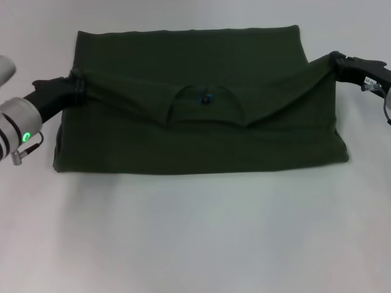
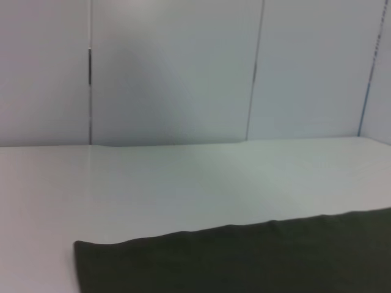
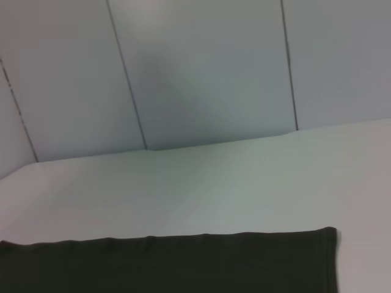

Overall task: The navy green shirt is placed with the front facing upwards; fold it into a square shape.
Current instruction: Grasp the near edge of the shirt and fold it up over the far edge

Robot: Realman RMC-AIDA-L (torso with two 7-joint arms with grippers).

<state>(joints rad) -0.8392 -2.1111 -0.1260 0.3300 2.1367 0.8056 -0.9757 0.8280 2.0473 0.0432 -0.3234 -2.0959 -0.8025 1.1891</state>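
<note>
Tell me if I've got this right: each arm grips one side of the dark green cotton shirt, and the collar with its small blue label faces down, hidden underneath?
Not quite. In the head view the dark green cotton shirt's collar with its small blue label faces up, in plain sight. The left gripper and right gripper do each grip a side.

No legible text; blue collar label (image 1: 204,97) unreadable.

The shirt (image 1: 201,131) lies flat, dark olive green, already folded into a wide rectangle. Its collar end is doubled over the body, the round neckline and small blue label showing at the middle. The folded edge stretches taut between the two grippers, sagging toward the collar.
</note>
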